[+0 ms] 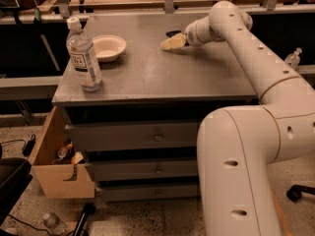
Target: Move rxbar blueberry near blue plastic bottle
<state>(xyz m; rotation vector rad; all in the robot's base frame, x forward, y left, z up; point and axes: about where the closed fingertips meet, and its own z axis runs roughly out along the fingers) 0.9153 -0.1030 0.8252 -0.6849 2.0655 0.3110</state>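
The blue plastic bottle point(84, 56), clear with a white cap and a white label, stands upright at the front left of the grey cabinet top point(157, 77). My gripper point(171, 43) is low over the far middle of the top, pointing left. A small dark flat thing, the rxbar blueberry point(173, 33), lies just behind the gripper tip and is mostly hidden by it. I cannot tell whether the gripper touches it. The bar is far to the right of the bottle.
A shallow cream bowl point(108, 47) sits behind and right of the bottle. My white arm point(256, 58) crosses the right side of the top. Drawers point(157, 136) lie below, and an open cardboard box stands on the floor at lower left.
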